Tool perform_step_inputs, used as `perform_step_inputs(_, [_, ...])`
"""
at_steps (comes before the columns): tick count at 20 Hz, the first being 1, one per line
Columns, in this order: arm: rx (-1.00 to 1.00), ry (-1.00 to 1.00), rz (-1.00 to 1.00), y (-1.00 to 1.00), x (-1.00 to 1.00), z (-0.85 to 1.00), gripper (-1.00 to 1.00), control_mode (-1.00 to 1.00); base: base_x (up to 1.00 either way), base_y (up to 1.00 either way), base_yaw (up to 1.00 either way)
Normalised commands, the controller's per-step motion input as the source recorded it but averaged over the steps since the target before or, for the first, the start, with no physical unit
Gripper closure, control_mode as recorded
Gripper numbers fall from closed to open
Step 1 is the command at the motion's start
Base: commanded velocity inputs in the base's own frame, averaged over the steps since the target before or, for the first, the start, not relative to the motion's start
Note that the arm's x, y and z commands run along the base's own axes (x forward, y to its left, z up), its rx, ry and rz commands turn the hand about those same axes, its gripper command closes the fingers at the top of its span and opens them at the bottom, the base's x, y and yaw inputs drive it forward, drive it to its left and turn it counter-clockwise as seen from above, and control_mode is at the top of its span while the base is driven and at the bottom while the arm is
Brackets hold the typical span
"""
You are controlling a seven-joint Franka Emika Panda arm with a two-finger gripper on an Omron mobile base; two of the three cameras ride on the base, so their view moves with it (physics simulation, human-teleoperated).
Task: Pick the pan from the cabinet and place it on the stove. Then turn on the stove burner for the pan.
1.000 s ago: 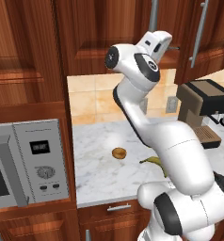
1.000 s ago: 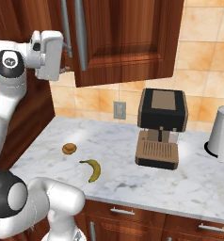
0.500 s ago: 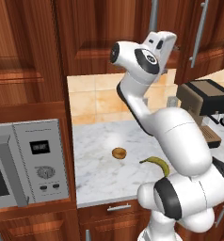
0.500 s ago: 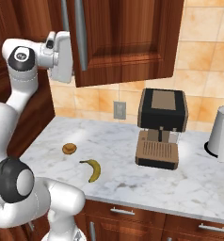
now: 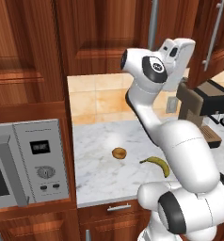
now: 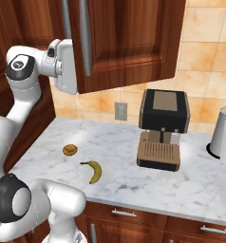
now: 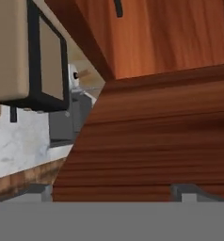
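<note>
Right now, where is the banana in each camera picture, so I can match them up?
Left base view: banana lies lower right of centre on the marble counter.
Right base view: lower left, in front of the coffee machine.
Hand view: not in it.
Shared landmark: the small round brown item beside it.

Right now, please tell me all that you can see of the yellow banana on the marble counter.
The curved yellow banana has dark tips and lies flat on the white marble counter, near its front edge. A small round brown item lies apart from it, farther back. Nothing touches the banana except the counter.
</note>
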Motion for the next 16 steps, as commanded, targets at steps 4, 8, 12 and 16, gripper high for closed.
perform_step_inputs(4, [0.0,0.06,-0.2,-0.76,-0.41,0.0,-1.0,-1.0,0.0,0.0,0.0])
perform_step_inputs(8, [0.0,0.09,-0.11,-0.98,-0.23,0.0,-1.0,-1.0,0.0,0.0,0.0])
perform_step_inputs(12, [0.05,0.08,-0.07,-1.0,-0.23,-0.06,-1.0,-1.0,0.0,0.0,0.0])
perform_step_inputs(16, [0.07,0.07,-0.06,-1.0,-0.22,-0.13,-1.0,-1.0,0.0,0.0,0.0])
